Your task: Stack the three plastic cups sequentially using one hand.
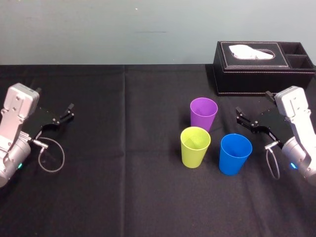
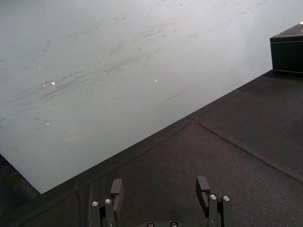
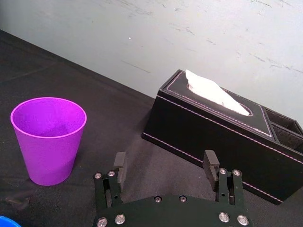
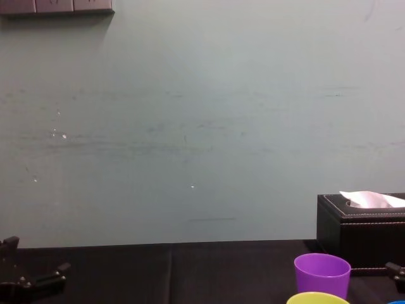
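Three plastic cups stand upright and separate on the black table: a purple cup (image 1: 203, 113) (image 3: 49, 139) (image 4: 322, 273) farthest back, a yellow-green cup (image 1: 195, 146) (image 4: 317, 298) in front of it, and a blue cup (image 1: 234, 153) to the right. My right gripper (image 1: 239, 114) (image 3: 164, 163) hovers open and empty just right of the purple cup, above and behind the blue one. Far off at the table's left side, my left gripper (image 1: 70, 110) (image 2: 160, 187) rests open with nothing between its fingers.
A black tissue box (image 1: 264, 67) (image 3: 222, 132) (image 4: 362, 228) with a white tissue stands at the back right, close behind my right gripper. A pale wall (image 4: 202, 126) rises behind the table. Black cloth (image 1: 123, 148) covers the table between the left arm and the cups.
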Controlling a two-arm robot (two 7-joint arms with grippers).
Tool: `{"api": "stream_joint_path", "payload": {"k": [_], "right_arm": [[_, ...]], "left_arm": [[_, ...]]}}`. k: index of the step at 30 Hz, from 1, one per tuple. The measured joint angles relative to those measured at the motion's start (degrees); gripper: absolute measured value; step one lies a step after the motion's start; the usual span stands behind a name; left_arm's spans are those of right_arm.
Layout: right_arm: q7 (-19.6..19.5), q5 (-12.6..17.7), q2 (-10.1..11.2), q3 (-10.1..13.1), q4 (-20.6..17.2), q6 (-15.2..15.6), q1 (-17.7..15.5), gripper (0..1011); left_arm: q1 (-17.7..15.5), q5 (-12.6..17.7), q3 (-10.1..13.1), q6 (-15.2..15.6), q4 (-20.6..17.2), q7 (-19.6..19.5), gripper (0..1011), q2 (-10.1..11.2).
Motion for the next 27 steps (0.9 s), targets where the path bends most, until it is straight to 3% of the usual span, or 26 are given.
{"api": "stream_joint_path", "payload": {"k": [21, 27], "right_arm": [[0.0, 0.0, 0.0, 0.0, 0.0, 0.0, 0.0, 1000], [-0.2, 0.2, -0.4, 1.8, -0.5, -1.2, -1.2, 1000]], "left_arm": [[0.0, 0.0, 0.0, 0.0, 0.0, 0.0, 1012, 0.0], [0.0, 0.0, 0.0, 0.0, 0.0, 0.0, 1011, 0.0]]}}
